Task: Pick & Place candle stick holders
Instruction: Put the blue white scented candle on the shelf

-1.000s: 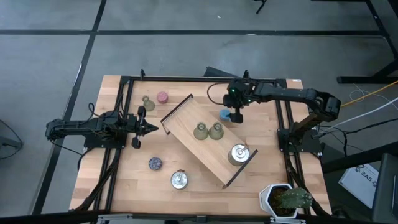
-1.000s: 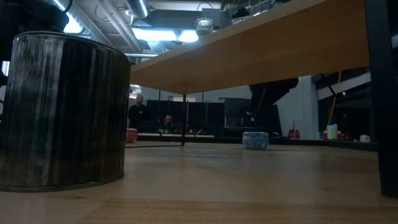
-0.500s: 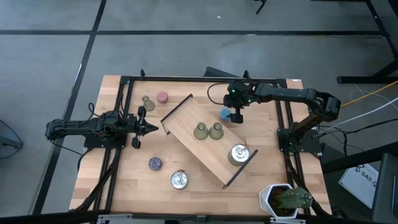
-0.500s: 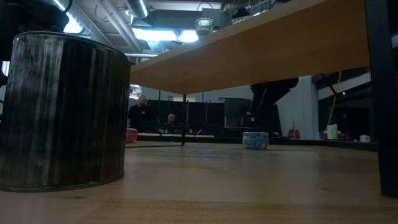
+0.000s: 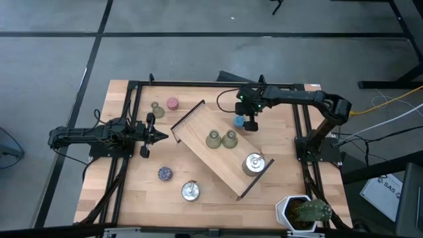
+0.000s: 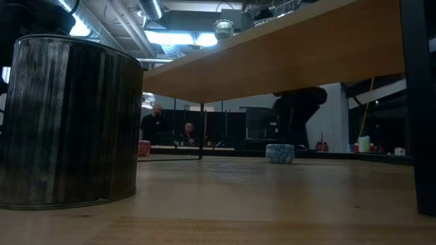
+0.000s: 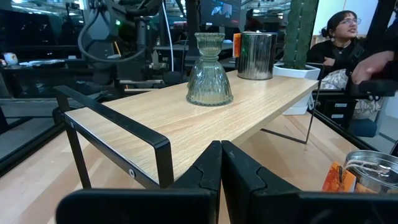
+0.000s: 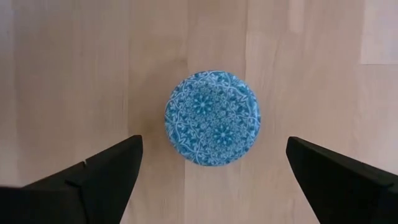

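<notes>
Eight candle stick holders counted from above. Three olive-green, bell-shaped: two side by side (image 5: 213, 139) (image 5: 229, 139) at the middle of the wooden tray (image 5: 198, 122), one (image 5: 156, 109) on the table (image 5: 132, 198) at far left. Two shiny silver, round: one (image 5: 254, 164) on the tray's near right end, one (image 5: 191, 191) on the table, near side, left of the tray. One pink (image 5: 172, 103) just right of the far-left green one. One purple (image 5: 164, 173) on the table, near left. One blue (image 5: 238, 121) on the table just off the tray's far edge.

One tray, long, set diagonally, black end frames. One potted plant (image 5: 305, 211) at the near right corner.

Blue holder: round, flat top covered in a fine blue-and-white floral pattern, as seen in the right wrist view (image 8: 212, 117); low and bowl-like from table height (image 6: 280, 153). Standing on bare wood, untouched.

Right gripper (image 5: 249, 121) directly above the blue holder, fingers (image 8: 99, 171) spread wide to either side of it, clear of it.

Left gripper (image 5: 156, 136) at the left of the table, pointing toward the tray, fingers pressed together (image 7: 221, 168), holding nothing. Ribbed green glass holder (image 7: 209, 78) upright on the tray ahead of it.
</notes>
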Robot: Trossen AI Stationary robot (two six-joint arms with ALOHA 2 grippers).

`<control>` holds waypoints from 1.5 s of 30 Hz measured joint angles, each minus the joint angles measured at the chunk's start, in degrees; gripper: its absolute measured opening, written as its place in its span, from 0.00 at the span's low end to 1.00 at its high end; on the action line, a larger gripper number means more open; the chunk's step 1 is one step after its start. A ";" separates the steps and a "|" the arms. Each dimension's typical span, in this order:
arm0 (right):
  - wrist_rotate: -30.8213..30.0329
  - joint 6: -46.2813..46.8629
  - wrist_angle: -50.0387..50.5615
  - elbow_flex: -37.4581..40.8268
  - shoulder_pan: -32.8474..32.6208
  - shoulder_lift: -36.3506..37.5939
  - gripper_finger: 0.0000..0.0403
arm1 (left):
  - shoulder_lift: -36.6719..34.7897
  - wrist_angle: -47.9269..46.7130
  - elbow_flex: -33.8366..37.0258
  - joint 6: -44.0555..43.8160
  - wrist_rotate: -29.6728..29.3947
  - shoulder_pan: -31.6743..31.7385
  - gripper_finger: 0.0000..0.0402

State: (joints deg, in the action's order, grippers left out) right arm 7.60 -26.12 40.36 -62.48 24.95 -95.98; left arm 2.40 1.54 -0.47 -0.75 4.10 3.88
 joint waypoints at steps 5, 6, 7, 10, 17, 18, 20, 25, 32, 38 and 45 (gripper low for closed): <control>0.04 -0.25 -0.99 -0.02 0.02 -1.41 0.99 | 0.00 0.01 0.00 0.00 0.00 -0.02 0.01; 0.04 -0.25 -1.46 -0.02 0.02 -1.65 0.99 | 0.00 0.00 -0.01 0.00 0.00 0.00 0.01; 0.04 -0.27 -1.71 -0.02 0.02 -1.84 0.99 | 0.01 0.00 -0.02 0.00 0.00 -0.01 0.01; 0.10 -0.28 -2.64 -0.02 0.02 -2.58 0.99 | 0.01 0.00 -0.02 0.00 0.00 -0.02 0.01; 0.11 -0.79 -4.05 -0.02 0.09 -4.38 0.99 | 0.01 0.01 -0.01 0.00 0.00 -0.02 0.01; 0.11 -0.79 -4.25 -0.02 0.09 -4.65 0.99 | 0.02 0.00 0.00 0.00 0.00 -0.01 0.01; 0.11 -0.78 -4.65 -0.02 0.09 -5.28 0.99 | 0.00 0.00 0.00 0.00 0.00 -0.02 0.01; 0.09 -0.82 -5.19 -0.02 0.09 -6.00 0.99 | 0.02 0.01 -0.02 0.00 0.00 -0.02 0.01; 0.09 -0.80 -5.23 -0.02 0.09 -6.28 0.99 | 0.02 0.00 -0.02 0.02 0.00 -0.01 0.01; 0.09 -0.78 -5.25 -0.02 0.09 -6.28 0.94 | 0.02 0.01 0.00 0.01 0.00 -0.01 0.01; 0.09 -0.76 -5.25 -0.02 0.09 -6.28 0.86 | 0.02 0.01 0.00 0.00 0.00 -0.01 0.01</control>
State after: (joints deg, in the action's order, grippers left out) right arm 7.68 -26.87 35.11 -62.50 25.04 -102.26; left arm 2.42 1.56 -0.47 -0.75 4.10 3.87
